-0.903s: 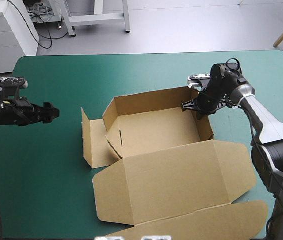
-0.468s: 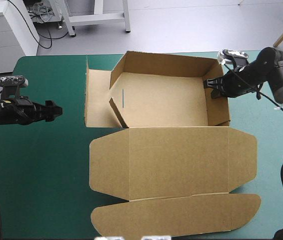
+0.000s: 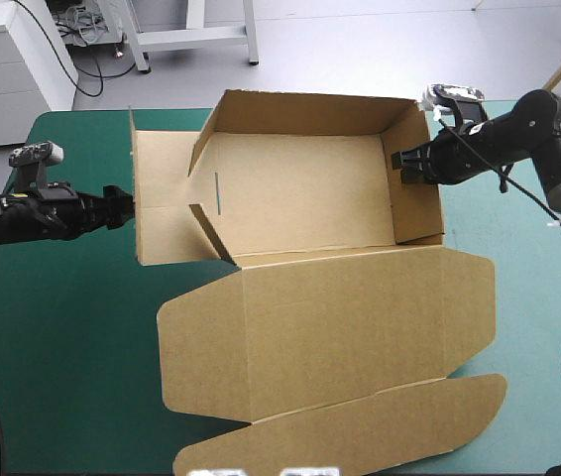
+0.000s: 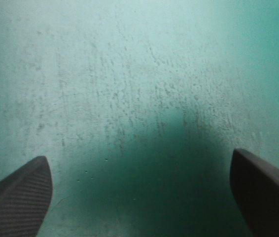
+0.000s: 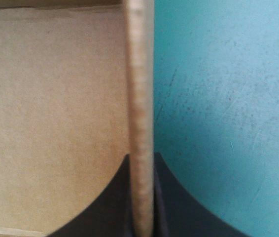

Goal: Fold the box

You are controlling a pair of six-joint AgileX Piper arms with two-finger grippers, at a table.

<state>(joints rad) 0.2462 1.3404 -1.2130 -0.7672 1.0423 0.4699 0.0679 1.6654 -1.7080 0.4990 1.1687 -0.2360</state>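
Your left tool (image 3: pixel 120 204) is spread wide, just beside the left flap of the brown box (image 3: pixel 310 307), with bare bench (image 3: pixel 53 337) around it. The box fills the middle, from far edge to near edge, walls up, lid flat. Your right tool (image 3: pixel 406 165) pinches its right wall, with open bench toward the right edge.

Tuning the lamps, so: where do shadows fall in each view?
Left wrist view: a dark patch lies on the teal-green cover between the fingers of the open left gripper, brighter ahead. Right wrist view: the box and cover evenly lit around the right gripper. High view: no hard shadows or glare.
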